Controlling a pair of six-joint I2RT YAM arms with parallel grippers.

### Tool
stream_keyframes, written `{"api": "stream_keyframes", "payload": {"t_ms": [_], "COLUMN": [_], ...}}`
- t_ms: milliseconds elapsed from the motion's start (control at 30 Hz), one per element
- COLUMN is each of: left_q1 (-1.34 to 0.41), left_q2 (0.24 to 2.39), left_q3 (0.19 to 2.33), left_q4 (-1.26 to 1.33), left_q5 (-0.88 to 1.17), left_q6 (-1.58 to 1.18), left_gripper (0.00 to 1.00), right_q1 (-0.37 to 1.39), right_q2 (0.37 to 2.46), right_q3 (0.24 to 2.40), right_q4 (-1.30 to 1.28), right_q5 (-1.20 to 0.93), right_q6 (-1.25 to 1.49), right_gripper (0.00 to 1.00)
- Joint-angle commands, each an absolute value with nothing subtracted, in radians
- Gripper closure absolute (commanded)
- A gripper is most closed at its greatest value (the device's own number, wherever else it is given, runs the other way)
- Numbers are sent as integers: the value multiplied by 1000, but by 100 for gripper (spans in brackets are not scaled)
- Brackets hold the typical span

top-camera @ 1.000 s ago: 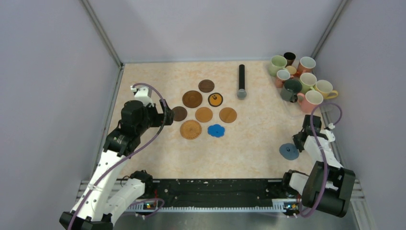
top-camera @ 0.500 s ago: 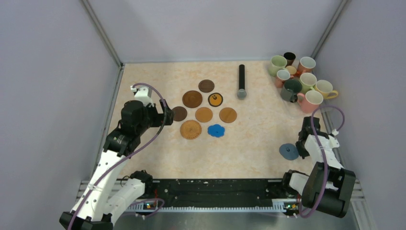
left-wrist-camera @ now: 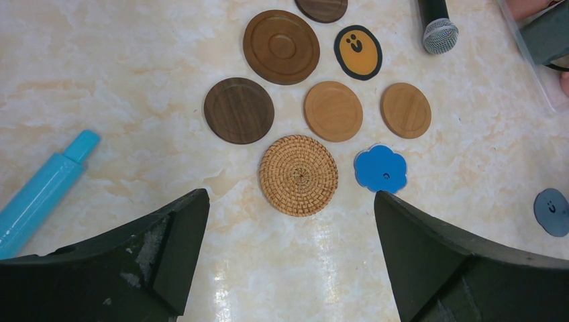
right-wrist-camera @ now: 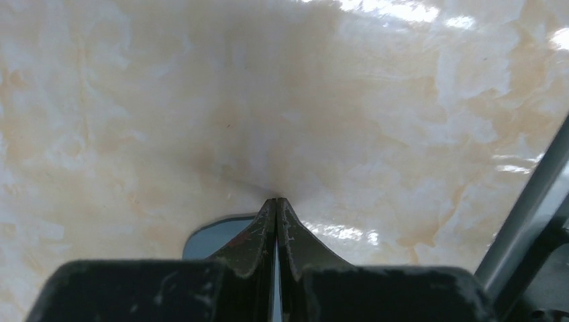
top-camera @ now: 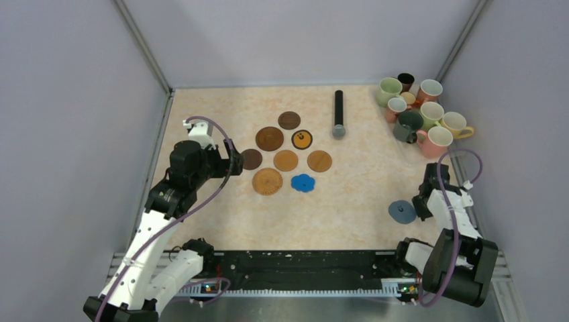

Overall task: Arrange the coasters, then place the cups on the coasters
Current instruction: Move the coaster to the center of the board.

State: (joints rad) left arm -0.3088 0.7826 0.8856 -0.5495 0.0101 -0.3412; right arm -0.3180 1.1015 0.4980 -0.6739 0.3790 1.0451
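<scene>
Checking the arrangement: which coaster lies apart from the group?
The grey-blue round coaster, alone by the right tool; the other eight coasters cluster at centre.

One camera is looking down on my whole table [top-camera: 349, 194]. My left wrist camera is overlooking the coasters [left-wrist-camera: 298, 174]; my right is skimming its surface. All are catching the grey-blue coaster [left-wrist-camera: 553, 211].

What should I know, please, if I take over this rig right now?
Left gripper: open, empty, at the left side of the coaster group.
Right gripper: shut, holding nothing, tips low at the grey-blue coaster.
Coasters: eight grouped mid-table; the grey-blue one lies apart on the right.
Cups: bunched in the far right corner, none on a coaster.
Done: most coasters laid out.
Left: bring in the grey-blue coaster, then place every cup.
</scene>
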Motion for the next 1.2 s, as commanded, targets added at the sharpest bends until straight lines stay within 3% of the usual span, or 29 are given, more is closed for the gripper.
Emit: {"api": "stream_keyframes", "payload": {"t_ms": [0, 333, 667, 933, 1033, 1167], "left_q1": [-311, -310, -311, -311, -311, -311], "left_q2": [778, 773, 765, 762, 762, 763], "left_q3": [884, 884, 881, 879, 879, 879], "left_q4": [-510, -509, -511, -512, -510, -511], "left_q5": [18, 12, 9, 9, 11, 10], "left_q6": [-336, -336, -334, -334, -334, -334], "left_gripper": [1, 1, 1, 1, 1, 1], "right_q1": [-268, -150, -31, -29, -29, -29], "right_q2": [1100, 1018, 1080, 1113, 1114, 1116], "right_q3": [421, 406, 404, 527, 540, 556], "right_q4": [-705, -649, -577, -596, -626, -726], "right_q5": [147, 18, -35, 34, 35, 105], "right_q6": [1079, 1127, 1160, 951, 920, 890], "right_gripper": [100, 100, 100, 100, 89, 85]}}
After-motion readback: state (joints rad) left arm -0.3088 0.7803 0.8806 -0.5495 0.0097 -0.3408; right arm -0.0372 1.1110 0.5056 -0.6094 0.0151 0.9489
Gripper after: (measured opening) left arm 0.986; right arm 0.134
